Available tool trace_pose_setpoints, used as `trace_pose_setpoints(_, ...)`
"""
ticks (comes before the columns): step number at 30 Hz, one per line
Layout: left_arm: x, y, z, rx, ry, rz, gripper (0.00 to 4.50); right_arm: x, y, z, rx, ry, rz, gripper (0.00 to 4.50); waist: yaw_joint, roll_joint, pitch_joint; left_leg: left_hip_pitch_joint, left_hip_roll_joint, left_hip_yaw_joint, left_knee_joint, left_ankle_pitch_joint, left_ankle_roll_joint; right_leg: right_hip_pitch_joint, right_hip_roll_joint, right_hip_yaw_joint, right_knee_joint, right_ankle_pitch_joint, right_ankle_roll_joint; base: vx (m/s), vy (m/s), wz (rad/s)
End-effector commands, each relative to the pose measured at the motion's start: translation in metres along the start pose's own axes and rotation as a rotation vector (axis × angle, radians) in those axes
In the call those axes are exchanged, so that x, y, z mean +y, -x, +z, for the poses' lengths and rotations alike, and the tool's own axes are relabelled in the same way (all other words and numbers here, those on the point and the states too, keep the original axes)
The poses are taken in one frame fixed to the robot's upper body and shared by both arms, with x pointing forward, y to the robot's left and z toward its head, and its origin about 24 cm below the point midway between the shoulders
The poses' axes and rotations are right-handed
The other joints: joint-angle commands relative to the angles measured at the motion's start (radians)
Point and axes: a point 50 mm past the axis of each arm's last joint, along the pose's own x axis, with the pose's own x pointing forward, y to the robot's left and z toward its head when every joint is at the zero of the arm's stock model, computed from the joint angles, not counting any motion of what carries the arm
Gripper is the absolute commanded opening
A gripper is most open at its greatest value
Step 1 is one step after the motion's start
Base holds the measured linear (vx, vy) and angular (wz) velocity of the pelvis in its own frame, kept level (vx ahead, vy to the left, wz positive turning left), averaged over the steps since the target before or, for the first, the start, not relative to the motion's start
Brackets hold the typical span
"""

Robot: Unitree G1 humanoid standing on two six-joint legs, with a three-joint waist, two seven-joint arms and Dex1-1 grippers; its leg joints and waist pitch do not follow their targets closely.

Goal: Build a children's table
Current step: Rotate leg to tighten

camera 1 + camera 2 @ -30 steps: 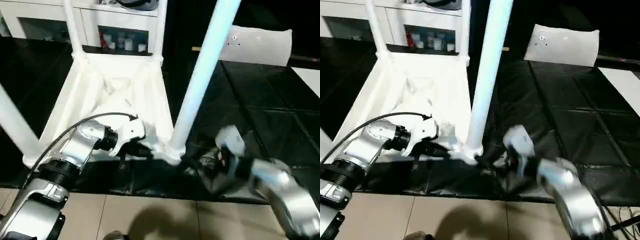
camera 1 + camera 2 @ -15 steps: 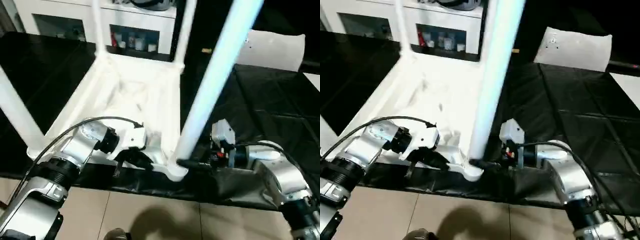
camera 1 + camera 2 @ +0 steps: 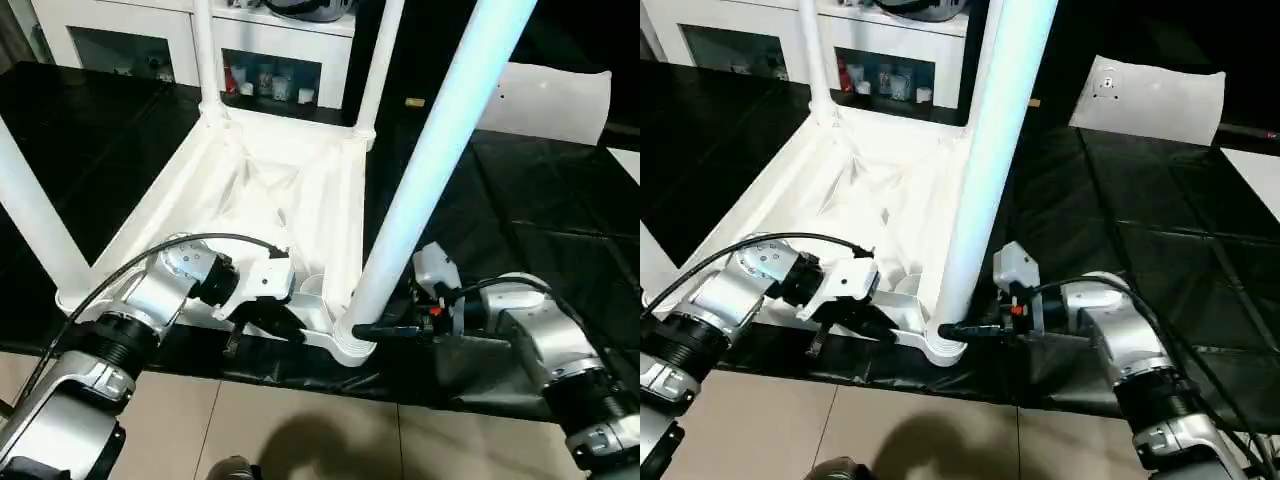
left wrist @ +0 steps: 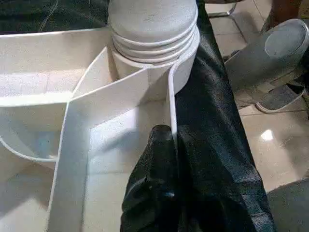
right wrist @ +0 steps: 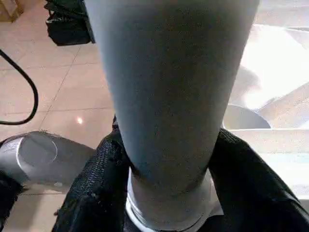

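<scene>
left hand [image 4: 166, 145] pinches tabletop [image 3: 260, 180] rim; right hand [image 5: 166, 159] clasps leg [image 3: 430, 170] in corner socket [image 3: 352, 340]

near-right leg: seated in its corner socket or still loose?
In the socket. The leg stands upright with its ribbed base inside the round corner socket of the upturned tabletop. Whether it is fully tightened, cannot tell.

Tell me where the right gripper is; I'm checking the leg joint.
The right gripper is at the near-right leg's base, fingers either side, above its corner socket.
</scene>
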Motion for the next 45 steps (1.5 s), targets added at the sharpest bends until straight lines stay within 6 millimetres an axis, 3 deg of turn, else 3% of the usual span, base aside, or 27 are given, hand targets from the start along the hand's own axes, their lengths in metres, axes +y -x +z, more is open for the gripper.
trace_pose_setpoints(1,-0.002,-0.011,0.004,0.03,-0.046,-0.093,0.0,-0.001,0.0,-0.002,0.011,0.001,-0.001,2.12,-0.004,0.009,-0.065,0.038,0.078,-0.028,-0.066,-0.119,0.058,0.016,-0.099,0.039,-0.065,0.095,-0.294,0.0,0.0,0.0)
trace_pose_setpoints(3,0.0,-0.011,0.002,0.032,-0.036,-0.078,0.0,0.003,-0.002,-0.004,0.003,-0.01,0.007,1.98,-0.001,0.019,-0.066,0.039,0.078,-0.03,-0.066,-0.128,0.052,0.016,-0.1,0.039,-0.065,0.106,-0.296,0.0,0.0,0.0)
trace_pose_setpoints(4,0.001,-0.011,0.002,0.034,-0.031,-0.069,0.0,0.004,-0.003,-0.005,-0.002,-0.016,0.01,1.98,-0.001,0.017,-0.065,0.041,0.079,-0.029,-0.068,-0.135,0.05,0.016,-0.099,0.039,-0.067,0.103,-0.295,0.0,0.0,0.0)
trace_pose_setpoints(5,0.003,-0.01,0.001,0.025,-0.017,-0.041,0.0,0.007,-0.004,-0.007,-0.013,-0.035,0.007,1.97,0.0,0.024,-0.065,0.042,0.08,-0.031,-0.069,-0.15,0.041,0.015,-0.101,0.039,-0.066,0.097,-0.299,0.0,0.0,0.0)
trace_pose_setpoints(8,0.008,-0.009,0.002,-0.008,0.009,0.022,0.0,0.013,-0.005,-0.011,-0.029,-0.072,-0.014,1.95,0.003,0.02,-0.065,0.043,0.08,-0.031,-0.072,-0.172,0.029,0.017,-0.101,0.039,-0.068,0.097,-0.3,0.0,0.0,0.0)
trace_pose_setpoints(10,0.012,-0.009,0.003,-0.025,0.025,0.058,0.0,0.015,-0.007,-0.014,-0.044,-0.095,-0.042,1.95,0.006,0.032,-0.064,0.045,0.081,-0.031,-0.074,-0.191,0.021,0.015,-0.101,0.041,-0.072,0.076,-0.297,0.0,0.0,0.0)
trace_pose_setpoints(11,0.017,-0.009,0.005,-0.049,0.052,0.119,0.0,0.017,-0.01,-0.018,-0.055,-0.133,-0.102,1.95,0.007,0.028,-0.061,0.045,0.081,-0.032,-0.077,-0.215,0.012,0.015,-0.102,0.042,-0.075,0.046,-0.295,0.0,0.0,0.0)
trace_pose_setpoints(13,0.026,-0.009,0.008,-0.084,0.101,0.212,0.0,0.018,-0.019,-0.023,-0.038,-0.145,-0.205,1.94,0.008,0.033,-0.056,0.05,0.08,-0.032,-0.082,-0.27,-0.013,0.007,-0.106,0.045,-0.086,-0.046,-0.281,0.0,0.0,0.0)
trace_pose_setpoints(15,0.032,-0.01,0.012,-0.122,0.139,0.271,0.0,0.017,-0.025,-0.025,-0.019,-0.153,-0.28,1.94,0.002,0.033,-0.044,0.061,0.077,-0.042,-0.09,-0.411,-0.077,0.0,-0.113,0.048,-0.107,-0.298,-0.241,-0.025,0.002,-0.02)
trace_pose_setpoints(16,0.034,-0.01,0.013,-0.139,0.157,0.291,0.0,0.016,-0.027,-0.026,-0.012,-0.162,-0.307,1.94,-0.002,0.032,-0.045,0.06,0.077,-0.045,-0.091,-0.421,-0.086,0.001,-0.115,0.048,-0.11,-0.335,-0.228,0.0,0.0,0.0)
trace_pose_setpoints(17,0.041,-0.012,0.02,-0.194,0.2,0.356,0.0,0.011,-0.036,-0.026,-0.024,-0.209,-0.421,1.94,-0.008,0.034,-0.047,0.056,0.079,-0.052,-0.096,-0.422,-0.099,0.003,-0.117,0.047,-0.11,-0.358,-0.209,0.0,0.0,0.0)
trace_pose_setpoints(19,0.049,-0.015,0.024,-0.22,0.239,0.432,0.0,0.005,-0.046,-0.025,-0.041,-0.255,-0.536,1.94,-0.024,0.034,-0.048,0.047,0.077,-0.056,-0.104,-0.427,-0.115,0.001,-0.111,0.043,-0.105,-0.342,-0.199,-0.015,0.013,-0.1)
trace_pose_setpoints(20,0.053,-0.018,0.027,-0.232,0.268,0.488,0.0,0.0,-0.054,-0.023,-0.047,-0.289,-0.615,1.94,-0.037,0.034,-0.053,0.039,0.074,-0.06,-0.107,-0.416,-0.122,0.006,-0.109,0.039,-0.1,-0.306,-0.194,-0.031,0.026,-0.21)
trace_pose_setpoints(23,0.061,-0.026,0.034,-0.262,0.325,0.575,0.0,-0.01,-0.069,-0.018,-0.056,-0.366,-0.767,1.94,-0.05,0.034,-0.051,0.043,0.07,-0.053,-0.101,-0.407,-0.109,-0.005,-0.111,0.041,-0.105,-0.283,-0.203,-0.006,0.009,-0.07)
trace_pose_setpoints(25,0.064,-0.03,0.038,-0.274,0.338,0.622,0.0,-0.016,-0.077,-0.013,-0.066,-0.391,-0.842,1.94,-0.057,0.029,-0.052,0.046,0.068,-0.052,-0.094,-0.406,-0.098,-0.01,-0.114,0.044,-0.111,-0.308,-0.202,0.0,0.0,0.0)
trace_pose_setpoints(26,0.066,-0.032,0.041,-0.284,0.345,0.64,0.0,-0.019,-0.082,-0.01,-0.072,-0.41,-0.886,1.94,-0.062,0.032,-0.056,0.038,0.067,-0.051,-0.094,-0.36,-0.083,-0.004,-0.112,0.045,-0.108,-0.255,-0.199,0.0,0.0,0.0)
trace_pose_setpoints(27,0.066,-0.032,0.041,-0.283,0.345,0.643,0.0,-0.02,-0.082,-0.01,-0.072,-0.411,-0.89,1.94,-0.061,0.033,-0.057,0.036,0.068,-0.049,-0.095,-0.335,-0.074,-0.003,-0.109,0.045,-0.106,-0.217,-0.2,0.0,0.0,0.0)
trace_pose_setpoints(28,0.068,-0.034,0.043,-0.276,0.341,0.672,0.0,-0.023,-0.086,-0.007,-0.081,-0.43,-0.931,1.94,-0.061,0.028,-0.059,0.038,0.069,-0.042,-0.093,-0.295,-0.053,-0.006,-0.103,0.045,-0.102,-0.142,-0.205,0.0,0.0,0.0)
trace_pose_setpoints(30,0.067,-0.036,0.044,-0.259,0.328,0.672,0.0,-0.024,-0.088,-0.004,-0.095,-0.444,-0.939,1.94,-0.059,0.029,-0.064,0.034,0.065,-0.037,-0.086,-0.236,-0.026,0.003,-0.103,0.044,-0.094,-0.057,-0.218,0.0,0.0,0.0)
trace_pose_setpoints(32,0.066,-0.037,0.043,-0.239,0.312,0.664,0.0,-0.024,-0.09,-0.001,-0.106,-0.433,-0.929,1.94,-0.054,0.03,-0.063,0.033,0.063,-0.033,-0.082,-0.189,0.005,0.004,-0.104,0.045,-0.093,0.008,-0.227,0.0,0.0,0.0)
trace_pose_setpoints(33,0.065,-0.038,0.042,-0.224,0.307,0.655,0.0,-0.024,-0.09,0.001,-0.109,-0.421,-0.928,2.5,-0.053,0.028,-0.062,0.033,0.063,-0.031,-0.081,-0.174,0.016,0.005,-0.103,0.045,-0.093,0.025,-0.229,0.0,0.0,0.0)
trace_pose_setpoints(35,0.061,-0.037,0.035,-0.19,0.288,0.626,0.0,-0.024,-0.084,0.003,-0.132,-0.403,-0.909,2.64,-0.05,0.03,-0.06,0.034,0.066,-0.032,-0.083,-0.182,0.019,0.005,-0.104,0.044,-0.096,0.002,-0.228,0.0,0.0,0.0)
trace_pose_setpoints(37,0.059,-0.035,0.032,-0.18,0.285,0.613,0.0,-0.024,-0.08,0.003,-0.135,-0.388,-0.906,2.7,-0.051,0.031,-0.056,0.037,0.068,-0.032,-0.087,-0.219,0.007,0.002,-0.103,0.044,-0.1,-0.05,-0.223,0.0,0.0,0.0)
trace_pose_setpoints(39,0.056,-0.031,0.026,-0.165,0.277,0.593,0.0,-0.024,-0.072,0.002,-0.131,-0.358,-0.895,3.08,-0.053,0.032,-0.056,0.038,0.071,-0.036,-0.093,-0.258,-0.015,0.002,-0.101,0.044,-0.102,-0.099,-0.212,0.0,0.0,0.0)
trace_pose_setpoints(42,0.049,-0.024,0.018,-0.145,0.254,0.535,0.0,-0.024,-0.053,-0.002,-0.101,-0.317,-0.859,3.23,-0.057,0.031,-0.058,0.035,0.069,-0.034,-0.092,-0.242,-0.014,0.004,-0.101,0.045,-0.1,-0.059,-0.215,0.0,0.0,0.0)
trace_pose_setpoints(43,0.046,-0.022,0.014,-0.138,0.242,0.509,0.0,-0.024,-0.044,-0.004,-0.088,-0.29,-0.835,3.4,-0.056,0.026,-0.06,0.032,0.069,-0.033,-0.088,-0.213,-0.001,0.009,-0.103,0.045,-0.097,-0.023,-0.219,0.0,0.0,0.0)
trace_pose_setpoints(45,0.041,-0.019,0.011,-0.123,0.215,0.459,0.0,-0.023,-0.032,-0.004,-0.078,-0.257,-0.793,3.54,-0.052,0.029,-0.064,0.033,0.069,-0.029,-0.081,-0.162,0.028,0.012,-0.105,0.044,-0.091,0.054,-0.233,0.0,0.0,0.0)
